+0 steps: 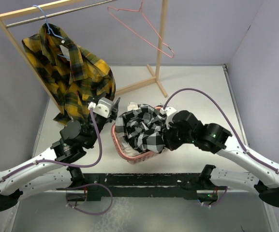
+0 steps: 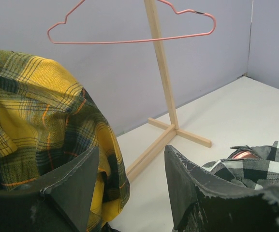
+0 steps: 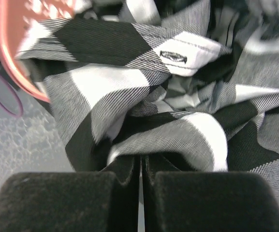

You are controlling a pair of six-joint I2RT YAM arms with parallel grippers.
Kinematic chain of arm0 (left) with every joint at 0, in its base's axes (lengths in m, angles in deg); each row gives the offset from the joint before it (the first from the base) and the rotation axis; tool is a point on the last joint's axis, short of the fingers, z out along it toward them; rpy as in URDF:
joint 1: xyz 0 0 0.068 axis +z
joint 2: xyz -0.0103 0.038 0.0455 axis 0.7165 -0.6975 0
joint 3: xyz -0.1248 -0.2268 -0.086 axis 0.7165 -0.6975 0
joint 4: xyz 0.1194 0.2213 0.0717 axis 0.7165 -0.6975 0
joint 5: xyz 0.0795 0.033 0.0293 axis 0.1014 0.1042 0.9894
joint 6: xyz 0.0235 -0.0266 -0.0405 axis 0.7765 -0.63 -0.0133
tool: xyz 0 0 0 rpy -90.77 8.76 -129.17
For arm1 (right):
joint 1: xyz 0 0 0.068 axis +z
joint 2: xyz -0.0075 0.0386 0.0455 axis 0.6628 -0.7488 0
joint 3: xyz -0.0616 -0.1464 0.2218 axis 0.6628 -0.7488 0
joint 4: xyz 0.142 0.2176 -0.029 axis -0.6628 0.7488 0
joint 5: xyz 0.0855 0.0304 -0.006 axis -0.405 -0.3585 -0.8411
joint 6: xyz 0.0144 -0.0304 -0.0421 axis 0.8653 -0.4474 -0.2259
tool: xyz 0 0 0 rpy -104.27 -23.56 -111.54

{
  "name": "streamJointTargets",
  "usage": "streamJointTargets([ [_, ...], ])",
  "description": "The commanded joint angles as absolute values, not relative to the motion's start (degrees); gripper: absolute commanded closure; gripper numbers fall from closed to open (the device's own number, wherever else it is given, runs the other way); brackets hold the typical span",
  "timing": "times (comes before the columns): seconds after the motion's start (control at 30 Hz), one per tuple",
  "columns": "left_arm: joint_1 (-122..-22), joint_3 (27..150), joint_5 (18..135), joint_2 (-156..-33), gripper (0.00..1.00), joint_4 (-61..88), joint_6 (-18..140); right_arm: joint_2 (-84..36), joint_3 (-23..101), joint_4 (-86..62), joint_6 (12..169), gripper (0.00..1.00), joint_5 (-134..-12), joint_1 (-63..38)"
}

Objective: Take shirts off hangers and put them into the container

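Noted right gripper [image 3: 140, 169] closed, nosed into black-and-white checked shirt [image 1: 141, 128] heaped in oval pink plastic basket [image 1: 129, 155], likely tamping; left gripper [image 2: 132, 164] part-open, empty, beside yellow-and-dark plaid shirt [image 1: 71, 72] on light-blue wire hanger [image 1: 45, 19].

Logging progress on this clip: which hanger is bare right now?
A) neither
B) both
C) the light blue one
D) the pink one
D: the pink hanger carries nothing, while the yellow plaid shirt is draped on the light blue hanger and the black and white shirt sits in the basket.
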State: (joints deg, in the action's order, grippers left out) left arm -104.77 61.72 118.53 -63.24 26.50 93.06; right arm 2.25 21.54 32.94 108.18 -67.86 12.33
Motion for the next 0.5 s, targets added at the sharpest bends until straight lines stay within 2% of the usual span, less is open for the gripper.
streamJointTargets([
  [0.0,-105.0,61.95,118.43,-62.68,0.4,28.57,92.6,1.52,28.3,27.89,105.64,1.0,-64.99,12.23],
  [0.2,-105.01,61.95,118.43,-62.94,0.4,28.63,92.69,-1.52,29.78,24.87,104.71,1.0,-65.8,12.22],
  [0.47,-104.98,61.87,118.56,-62.69,0.4,28.71,92.91,-11.35,25.26,14.2,104.15,1.0,-67.59,12.24],
])
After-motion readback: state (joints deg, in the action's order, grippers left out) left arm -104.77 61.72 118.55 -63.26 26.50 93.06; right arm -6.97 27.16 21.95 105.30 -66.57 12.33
